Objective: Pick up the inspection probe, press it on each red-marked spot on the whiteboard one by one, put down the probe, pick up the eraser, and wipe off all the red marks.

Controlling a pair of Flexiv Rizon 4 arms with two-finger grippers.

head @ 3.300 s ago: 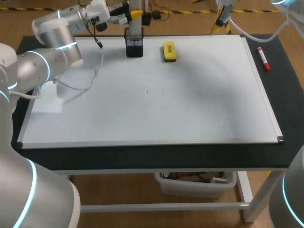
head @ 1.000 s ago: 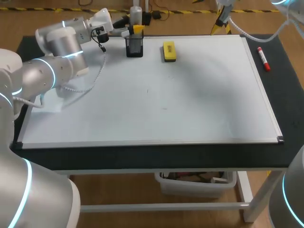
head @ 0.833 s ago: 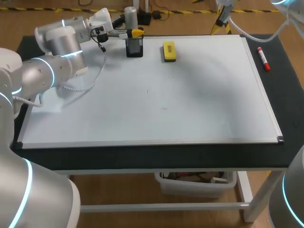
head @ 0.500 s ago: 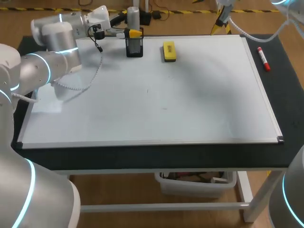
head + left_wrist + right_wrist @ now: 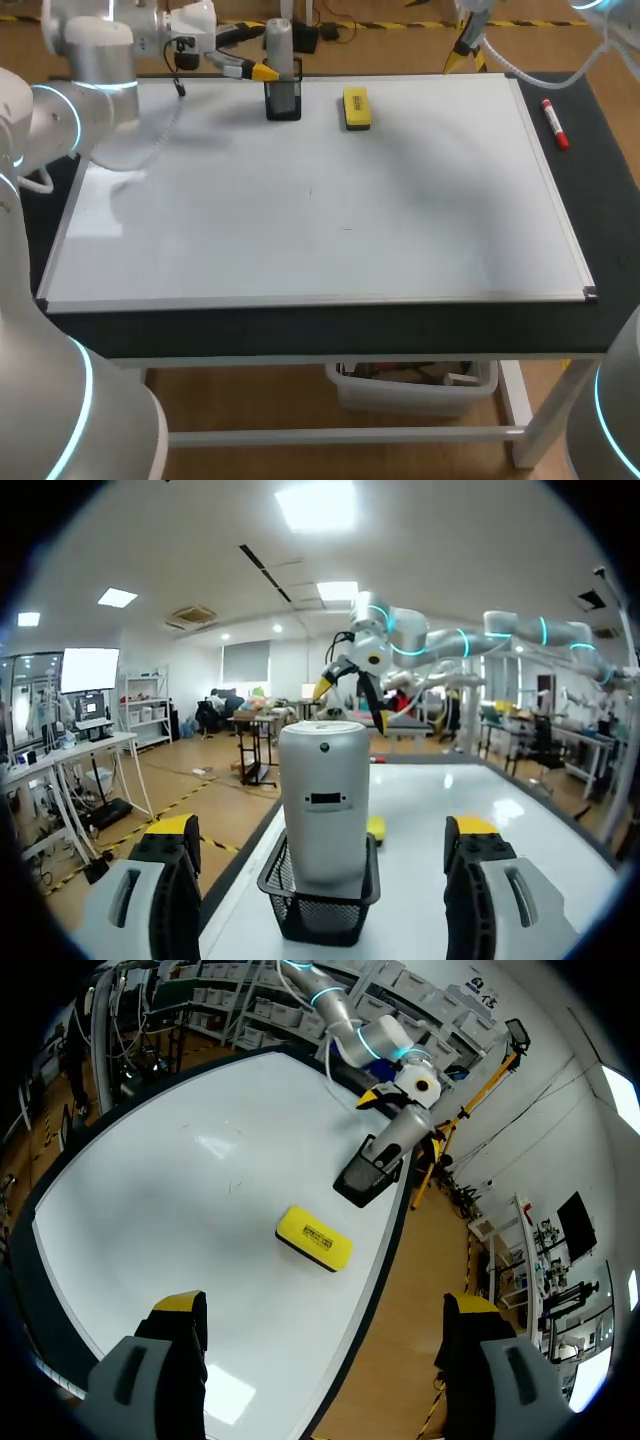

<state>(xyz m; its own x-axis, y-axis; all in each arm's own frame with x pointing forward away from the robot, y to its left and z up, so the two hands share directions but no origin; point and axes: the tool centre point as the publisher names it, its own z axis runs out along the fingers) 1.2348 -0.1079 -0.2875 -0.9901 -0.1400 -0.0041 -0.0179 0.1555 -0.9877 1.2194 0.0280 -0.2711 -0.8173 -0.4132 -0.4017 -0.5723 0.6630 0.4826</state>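
The white whiteboard [image 5: 400,230] shows no red marks. At 12 o'clock lies the yellow block eraser [image 5: 356,107]. At 11, the silver tube probe [image 5: 279,45] stands in a black mesh cup [image 5: 283,102]. The left gripper [image 5: 322,830] is spread wide, and so is the right gripper [image 5: 325,1310]; both are empty. I think the job is either finished or not begun.

The left gripper [image 5: 258,52] drew back leftward off the inspection probe [image 5: 280,40] at the frame's upper edge. Its arm shifted only a little and stayed in the upper left corner.
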